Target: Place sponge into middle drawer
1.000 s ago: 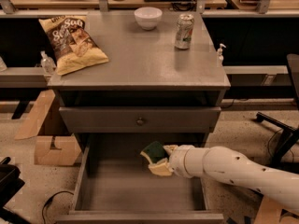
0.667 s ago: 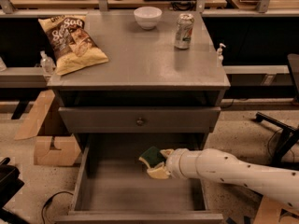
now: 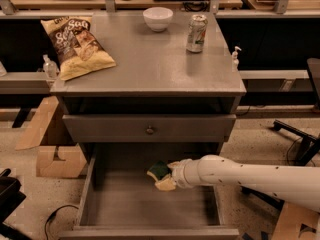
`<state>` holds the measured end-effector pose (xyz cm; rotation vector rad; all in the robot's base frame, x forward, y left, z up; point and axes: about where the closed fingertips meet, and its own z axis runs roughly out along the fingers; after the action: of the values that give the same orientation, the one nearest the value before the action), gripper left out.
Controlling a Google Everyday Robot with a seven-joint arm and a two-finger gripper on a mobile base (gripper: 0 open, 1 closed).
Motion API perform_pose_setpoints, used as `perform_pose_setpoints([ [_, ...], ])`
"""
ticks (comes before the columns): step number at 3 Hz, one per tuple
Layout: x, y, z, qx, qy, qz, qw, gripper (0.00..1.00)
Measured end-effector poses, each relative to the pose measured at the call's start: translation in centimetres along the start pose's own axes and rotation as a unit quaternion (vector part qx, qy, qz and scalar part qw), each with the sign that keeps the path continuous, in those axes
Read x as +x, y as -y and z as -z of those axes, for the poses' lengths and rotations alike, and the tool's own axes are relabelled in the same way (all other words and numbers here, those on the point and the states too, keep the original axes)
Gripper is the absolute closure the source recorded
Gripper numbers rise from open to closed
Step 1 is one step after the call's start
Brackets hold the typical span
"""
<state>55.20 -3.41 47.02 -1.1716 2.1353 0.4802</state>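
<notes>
Green-topped sponge [image 3: 157,169] clamped in gripper [image 3: 165,176], inside the open middle drawer [image 3: 145,206], floor below the hand.

Pale, seemingly plastic gripper [image 3: 167,176] inside the matt grey middle drawer [image 3: 135,206] holds a rough-topped foam sponge [image 3: 157,169].
</notes>
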Motion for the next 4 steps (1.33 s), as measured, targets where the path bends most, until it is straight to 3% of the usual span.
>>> perform_pose_setpoints([
  [1,1.6,1.23,-3.16,-0.028,-0.009,-0.021,0.9993,1.0],
  [2,1.47,1.32,-3.36,-0.029,-0.007,-0.022,0.9993,0.97],
  [4,1.45,1.09,-3.62,-0.032,-0.007,-0.022,0.9992,0.51],
])
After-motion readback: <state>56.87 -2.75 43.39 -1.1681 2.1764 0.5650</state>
